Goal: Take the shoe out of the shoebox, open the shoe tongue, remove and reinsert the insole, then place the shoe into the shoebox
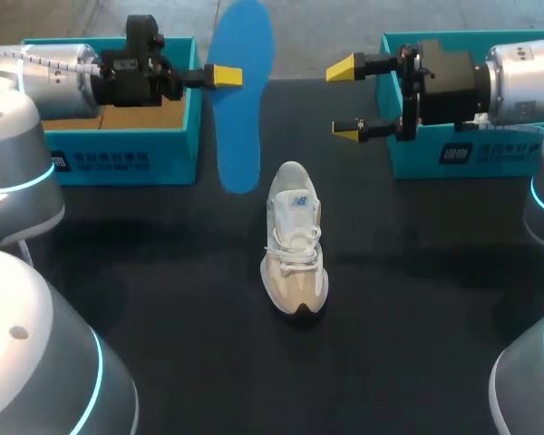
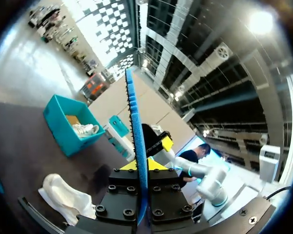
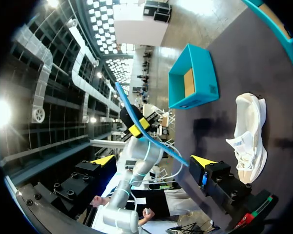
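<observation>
Two fingers of the left gripper (image 1: 222,75) are closed on the blue insole (image 1: 242,109), one on each flat face. They hold it in the air above the far part of the table (image 1: 163,272), left of the middle. From the left wrist the insole stands edge-on between those fingers. Its long axis runs roughly from the far edge toward the near edge, and its lower end hangs just to the far left of the shoe (image 1: 295,240). How high that end hangs above the table cannot be told.

The shoe sits upright on its sole near the middle of the table. Its long axis also runs far to near, with the heel and opening toward the far edge and the toe toward the near edge. The two axes are therefore close to parallel, and the shoe's mouth lies to the right of the insole's lower end and below it.

The right gripper (image 1: 346,100) hangs wide open with nothing in it. It is toward the far right, well apart from the shoe.

Reinserting probably means shifting the insole right and down into the mouth. The wider end seems to be uppermost, so it may need turning first. The empty right gripper is the one free to steady the shoe.
</observation>
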Action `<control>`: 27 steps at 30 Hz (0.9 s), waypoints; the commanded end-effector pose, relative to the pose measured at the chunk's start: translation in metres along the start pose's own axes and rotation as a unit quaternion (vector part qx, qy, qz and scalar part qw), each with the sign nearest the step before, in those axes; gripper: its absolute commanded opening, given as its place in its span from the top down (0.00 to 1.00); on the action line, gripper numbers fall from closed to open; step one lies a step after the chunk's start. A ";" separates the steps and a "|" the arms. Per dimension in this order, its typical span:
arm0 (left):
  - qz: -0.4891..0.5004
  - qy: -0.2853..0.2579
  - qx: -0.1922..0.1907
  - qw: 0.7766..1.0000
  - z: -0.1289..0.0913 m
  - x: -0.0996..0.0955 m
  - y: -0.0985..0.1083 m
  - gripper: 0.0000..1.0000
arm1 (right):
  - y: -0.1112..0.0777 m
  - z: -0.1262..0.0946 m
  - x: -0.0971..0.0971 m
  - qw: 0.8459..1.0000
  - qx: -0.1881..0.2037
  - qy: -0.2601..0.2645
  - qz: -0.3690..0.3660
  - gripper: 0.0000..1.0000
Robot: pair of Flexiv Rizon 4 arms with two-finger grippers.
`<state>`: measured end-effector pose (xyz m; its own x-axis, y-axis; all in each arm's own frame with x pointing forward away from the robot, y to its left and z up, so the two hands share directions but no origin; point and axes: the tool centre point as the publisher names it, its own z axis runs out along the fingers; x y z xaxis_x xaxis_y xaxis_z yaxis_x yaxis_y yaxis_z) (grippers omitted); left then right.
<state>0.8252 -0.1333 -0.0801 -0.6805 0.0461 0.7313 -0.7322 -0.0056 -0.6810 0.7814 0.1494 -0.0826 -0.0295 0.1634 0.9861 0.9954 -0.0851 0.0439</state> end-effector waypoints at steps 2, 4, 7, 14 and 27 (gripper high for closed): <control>0.419 0.016 0.015 0.908 -0.001 -0.004 -0.003 1.00 | 0.001 0.003 0.000 1.000 0.000 0.000 0.000 0.00; 0.419 0.016 0.015 0.908 -0.001 -0.004 -0.003 1.00 | 0.001 0.003 0.000 1.000 0.000 0.000 0.000 0.00; 0.419 0.016 0.015 0.908 -0.001 -0.004 -0.003 1.00 | 0.001 0.003 0.000 1.000 0.000 0.000 0.000 0.00; 0.419 0.016 0.015 0.908 -0.001 -0.004 -0.003 1.00 | 0.001 0.003 0.000 1.000 0.000 0.000 0.000 0.00; 0.682 0.063 0.061 0.726 0.003 -0.015 0.003 1.00 | 0.001 0.003 0.000 1.000 0.000 0.000 0.000 0.00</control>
<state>0.8293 -0.1349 -0.0902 -0.9931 0.0555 -0.1029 0.0985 -0.0768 -0.9922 0.7816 0.1497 -0.0821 -0.0294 0.1640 0.9860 0.9954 -0.0848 0.0438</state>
